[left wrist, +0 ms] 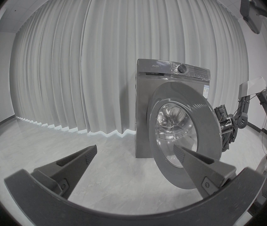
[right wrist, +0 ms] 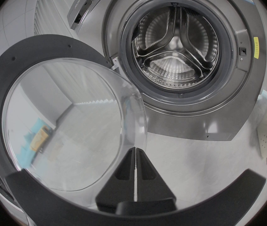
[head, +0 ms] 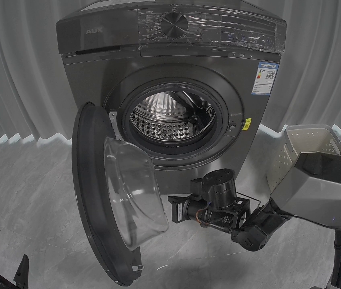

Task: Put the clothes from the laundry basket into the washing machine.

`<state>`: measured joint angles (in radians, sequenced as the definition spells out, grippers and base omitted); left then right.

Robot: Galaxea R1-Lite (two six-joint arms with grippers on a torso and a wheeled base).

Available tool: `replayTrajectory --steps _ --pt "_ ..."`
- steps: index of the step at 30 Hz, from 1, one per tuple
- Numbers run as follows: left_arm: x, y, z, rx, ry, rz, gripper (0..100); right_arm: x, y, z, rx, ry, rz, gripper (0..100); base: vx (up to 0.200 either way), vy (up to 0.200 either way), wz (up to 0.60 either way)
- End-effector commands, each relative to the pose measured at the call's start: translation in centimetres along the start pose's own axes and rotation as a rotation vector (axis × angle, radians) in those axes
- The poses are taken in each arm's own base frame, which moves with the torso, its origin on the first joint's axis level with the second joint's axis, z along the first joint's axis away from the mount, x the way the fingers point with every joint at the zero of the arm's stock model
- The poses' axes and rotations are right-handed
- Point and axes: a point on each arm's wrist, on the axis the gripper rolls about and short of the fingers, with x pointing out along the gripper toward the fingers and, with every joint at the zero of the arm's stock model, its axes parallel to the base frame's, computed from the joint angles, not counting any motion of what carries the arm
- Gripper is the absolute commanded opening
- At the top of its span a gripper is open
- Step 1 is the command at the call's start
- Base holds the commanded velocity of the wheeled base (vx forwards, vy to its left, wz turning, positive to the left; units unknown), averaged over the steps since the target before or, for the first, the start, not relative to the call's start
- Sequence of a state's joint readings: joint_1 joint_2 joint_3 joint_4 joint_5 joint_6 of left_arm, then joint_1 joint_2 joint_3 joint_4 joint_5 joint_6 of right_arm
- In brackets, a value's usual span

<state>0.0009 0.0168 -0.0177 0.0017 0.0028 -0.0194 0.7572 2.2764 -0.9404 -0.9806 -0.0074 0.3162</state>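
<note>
Floor (head: 26,189) of grey tile carries everything. Far left and low sits the left pincer (head: 10,250) — its two fingers spread wide apart, holding nothing. Next comes one round door (head: 94,189), swung open leftward off the single washing machine (head: 170,81), whose steel drum (head: 164,121) is exposed. Below the opening is the right pincer (right wrist: 135,149), fingers pressed together on nothing. Just right of the machine stands one white laundry basket (head: 311,130) — whatever lies inside is hidden.

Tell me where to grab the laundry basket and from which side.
Probably best to grip the laundry basket at its top rim by the handle slot, coming down from above. It stands upright on the floor beside the washing machine, mouth open upward, with its near wall hidden.
</note>
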Motion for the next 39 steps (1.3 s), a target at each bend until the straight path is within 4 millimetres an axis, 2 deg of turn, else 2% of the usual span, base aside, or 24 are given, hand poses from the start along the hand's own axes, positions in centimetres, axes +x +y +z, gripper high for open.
replayTrajectory --steps 1,5,14,19,27,33,39 --pt "0.0 0.0 -0.5 -0.001 -0.001 0.001 100 0.7 0.7 -1.5 -0.010 0.026 0.019 0 0.000 0.000 0.00" --pt "0.0 0.0 -0.5 -0.001 -0.001 0.001 100 0.8 1.2 -1.9 -0.014 0.032 0.033 0 0.000 0.000 0.00" --pt "0.0 0.0 -0.5 0.001 -0.001 -0.001 100 0.6 1.5 -1.5 -0.007 0.011 0.045 0 0.000 0.000 0.00" --pt "0.0 0.0 -0.5 0.002 -0.001 0.001 100 1.1 1.5 -1.3 -0.008 -0.001 0.045 0 0.000 0.000 0.00" --pt "0.0 0.0 -0.5 0.001 -0.001 -0.001 100 3.0 1.5 -2.2 -0.017 0.006 0.047 0 -0.150 0.000 0.00" --pt "0.0 0.0 -0.5 0.001 -0.001 0.001 100 3.3 3.9 -2.4 -0.027 -0.014 0.117 0 0.000 0.000 0.00" --pt "0.0 0.0 -0.5 -0.001 -0.001 0.001 100 3.3 3.8 -2.1 -0.023 -0.031 0.115 0 0.000 0.000 0.00"
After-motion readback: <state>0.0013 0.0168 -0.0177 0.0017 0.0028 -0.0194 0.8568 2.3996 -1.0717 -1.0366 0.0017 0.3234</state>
